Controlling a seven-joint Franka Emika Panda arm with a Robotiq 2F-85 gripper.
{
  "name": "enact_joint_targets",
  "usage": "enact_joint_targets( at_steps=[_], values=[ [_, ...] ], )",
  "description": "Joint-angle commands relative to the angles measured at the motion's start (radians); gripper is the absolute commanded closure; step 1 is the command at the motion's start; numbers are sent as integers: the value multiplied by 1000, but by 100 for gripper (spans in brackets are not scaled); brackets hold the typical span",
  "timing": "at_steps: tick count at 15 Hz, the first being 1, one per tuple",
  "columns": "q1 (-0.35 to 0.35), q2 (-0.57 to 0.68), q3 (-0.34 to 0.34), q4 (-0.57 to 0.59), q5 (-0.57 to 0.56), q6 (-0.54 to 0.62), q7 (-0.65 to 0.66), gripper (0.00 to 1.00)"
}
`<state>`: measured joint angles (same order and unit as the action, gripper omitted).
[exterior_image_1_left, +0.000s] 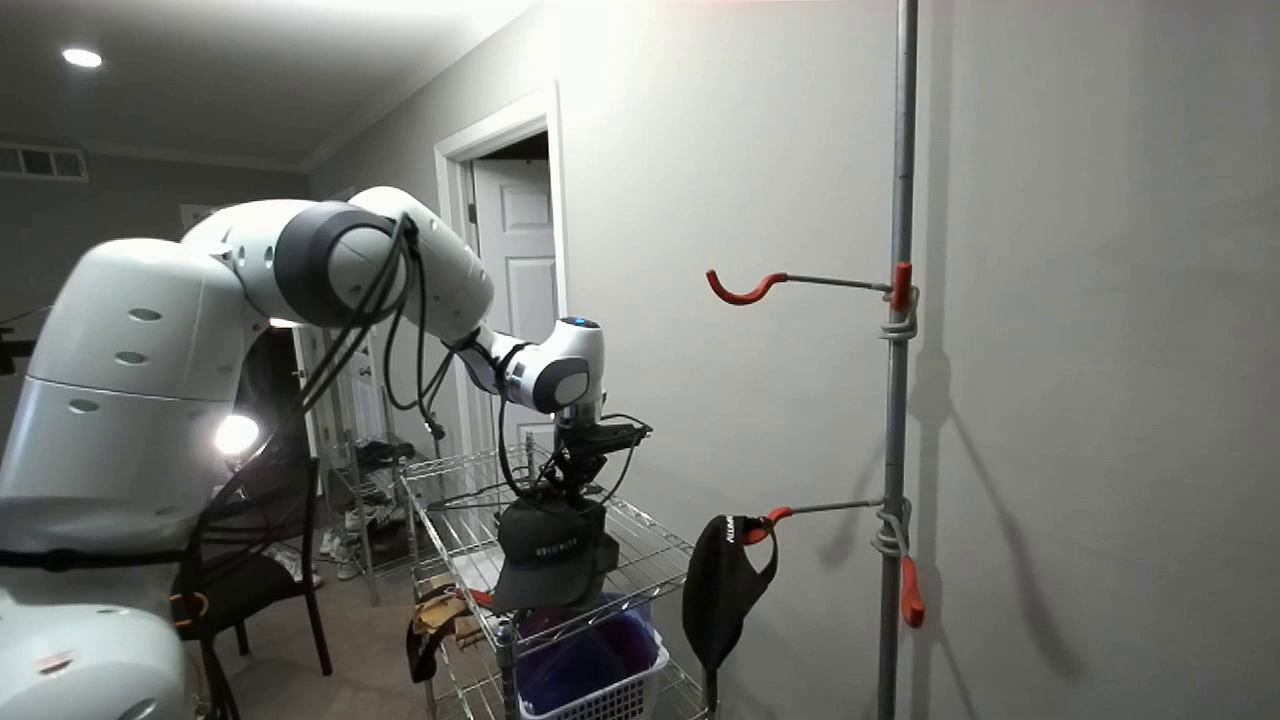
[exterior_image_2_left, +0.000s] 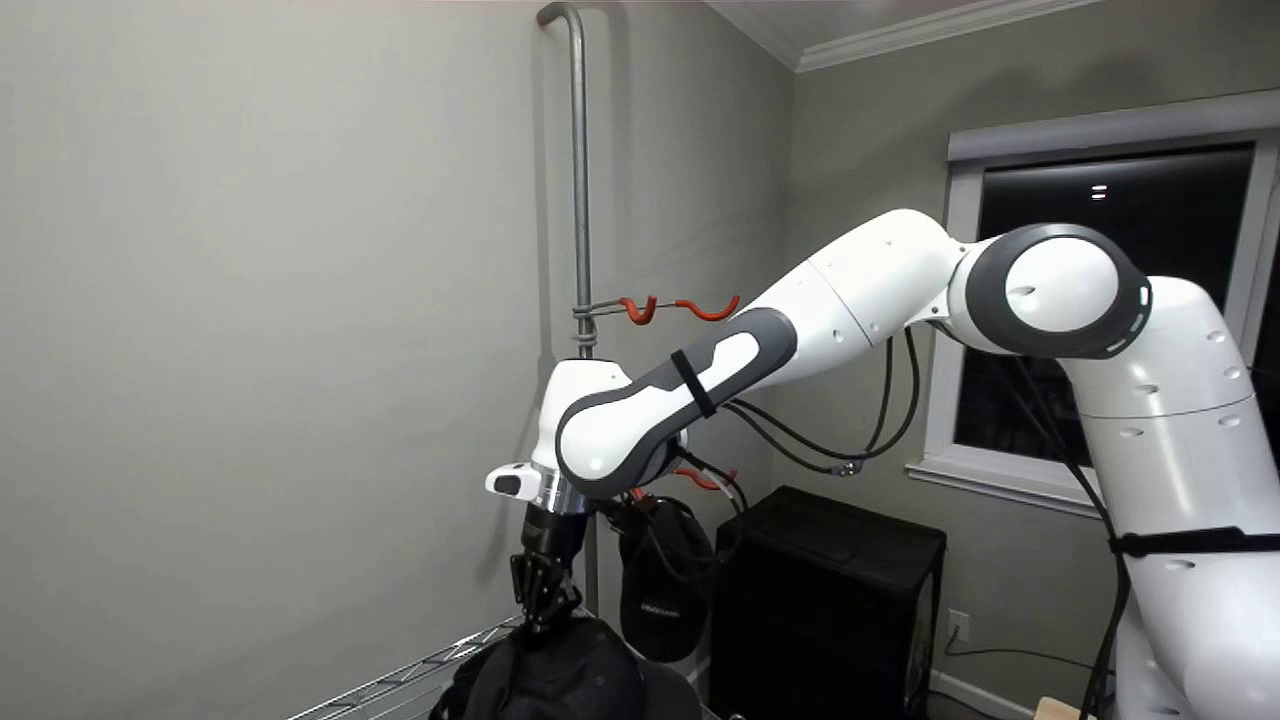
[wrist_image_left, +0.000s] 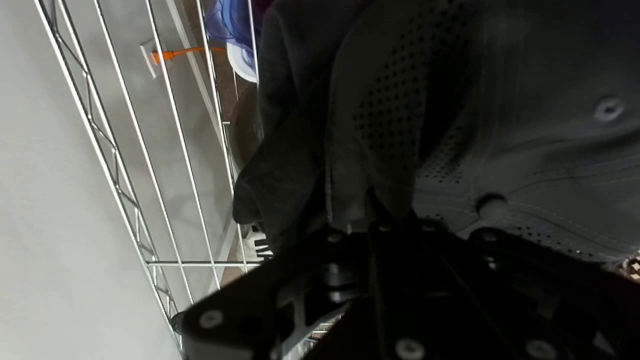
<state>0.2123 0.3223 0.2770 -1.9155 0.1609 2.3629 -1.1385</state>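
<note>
Fingers (wrist_image_left: 334, 250) of our gripper (exterior_image_2_left: 541, 622) sit close together, and in the wrist view we see a fold of dark cloth from the black cap (exterior_image_1_left: 540, 550) pinched between their tips. We find that cap right below the gripper, at the wire rack (exterior_image_1_left: 506, 655), with pale lettering on its front and its brim slanting downward; whether the rack bears any of its weight, we cannot tell. Lower down, we make out a white basket (exterior_image_1_left: 600, 703). Farther out, a second cap (exterior_image_1_left: 712, 590) hangs from the red-tipped lower hook (exterior_image_1_left: 781, 513) on a metal pole (exterior_image_1_left: 895, 450), beneath the upper hook (exterior_image_1_left: 738, 298).
</note>
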Motion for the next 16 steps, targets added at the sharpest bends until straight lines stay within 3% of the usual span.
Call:
enact_joint_targets(
  at_steps=[1, 7, 16],
  values=[
    [-29, -24, 17, 0, 0, 7, -20, 100],
    [-67, -202, 20, 5, 64, -50, -28, 100],
    [-43, -457, -95, 65, 46, -95, -58, 100]
  ],
)
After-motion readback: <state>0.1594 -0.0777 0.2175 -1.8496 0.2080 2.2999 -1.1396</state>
